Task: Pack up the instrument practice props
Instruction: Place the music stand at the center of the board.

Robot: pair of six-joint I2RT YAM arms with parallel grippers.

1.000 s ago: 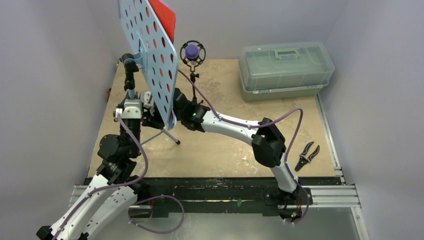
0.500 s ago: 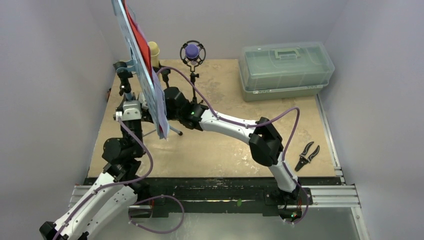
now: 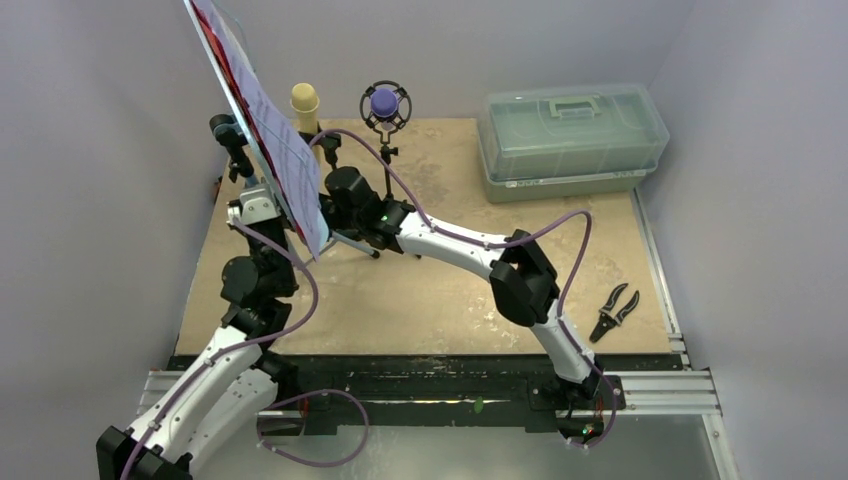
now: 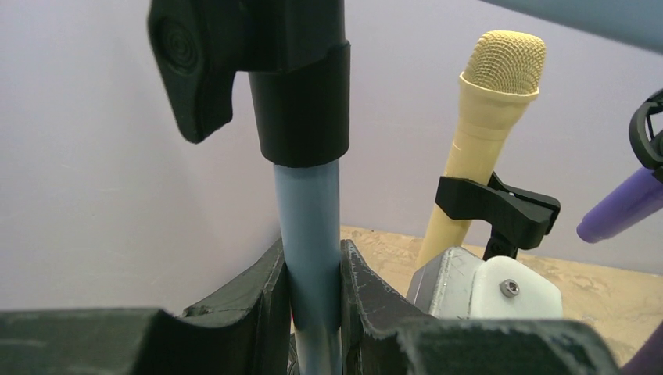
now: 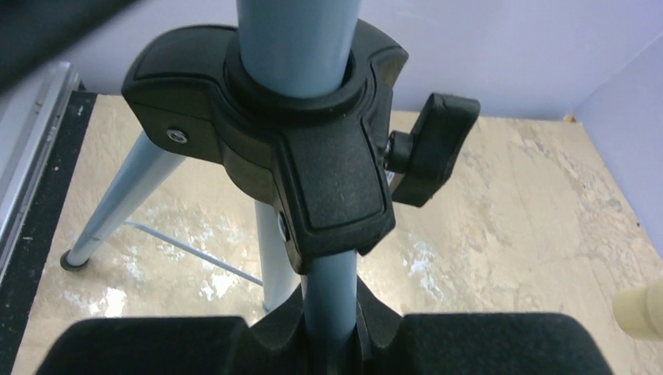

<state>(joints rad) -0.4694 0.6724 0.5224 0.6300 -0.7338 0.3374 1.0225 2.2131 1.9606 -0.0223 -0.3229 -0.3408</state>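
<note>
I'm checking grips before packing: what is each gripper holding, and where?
Both hold the music rest by its light-blue pole: the left gripper just below its black collar, the right gripper just below the black tripod hub.

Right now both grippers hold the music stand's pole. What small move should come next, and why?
Probably open both grippers and let go of the pole, as the stand is set down on the table. The left gripper and right gripper clamp it, and the music rest leans toward the left wall with sheet music and red folder on it.
</note>
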